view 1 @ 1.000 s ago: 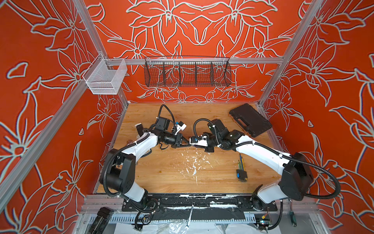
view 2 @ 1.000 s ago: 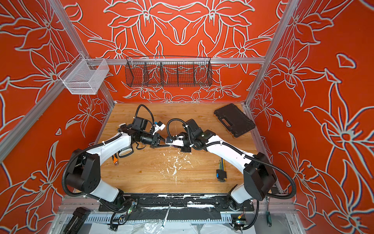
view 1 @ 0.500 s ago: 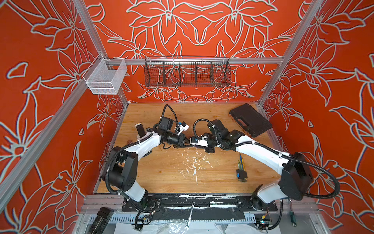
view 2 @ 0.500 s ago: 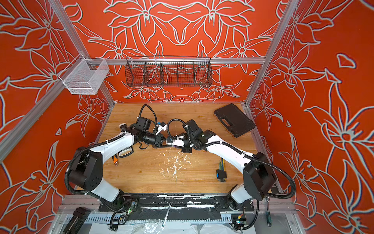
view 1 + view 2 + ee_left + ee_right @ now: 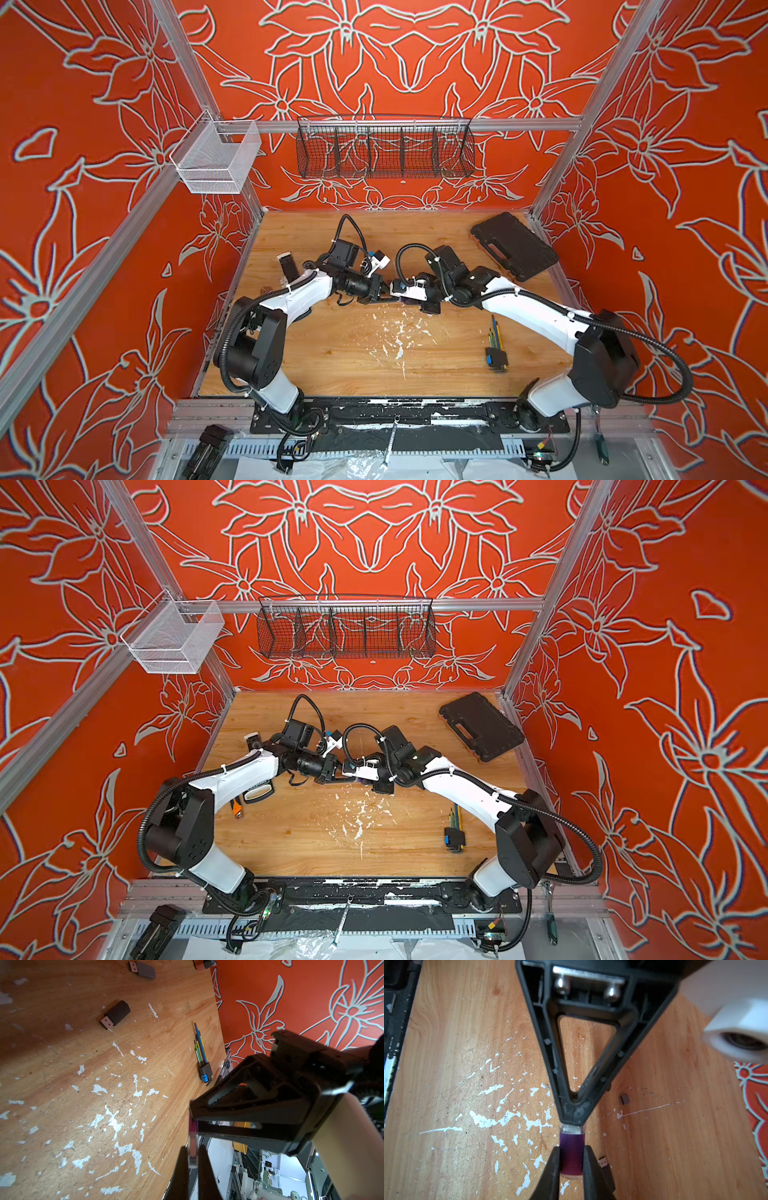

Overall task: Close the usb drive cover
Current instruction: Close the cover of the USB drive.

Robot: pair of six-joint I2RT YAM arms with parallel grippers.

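Wood-grain tabletop [image 5: 332, 361], scuffed and flecked with white paint, and both arms meet right in the middle of it, well clear of the orange walls! There's open board along the near edge between the arm bases. The black case [image 5: 515, 247] sits off in the far right corner, and the coloured hex keys [image 5: 496, 347] in their black holder lie near the right side, apart from the action.

Now the usb drive [image 5: 571, 1158]: it's held above the wood between the two arms, a stubby purple body, matte and round-edged, with the right jaws clamped on its flanks. At its far end the clear plastic cover [image 5: 572, 1128] butts against the purple, and the left jaws are pinched tight on that cover (fully seated or not, can't tell from here).

From the left wrist the same cover shows as a pale translucent sliver between two dark fingers [image 5: 180, 1169]. On the board lie a dark drive [image 5: 117, 1014] with its metal plug bare, a second dark drive [image 5: 143, 969] beyond it, and one small grey cap [image 5: 624, 1099] on its own.
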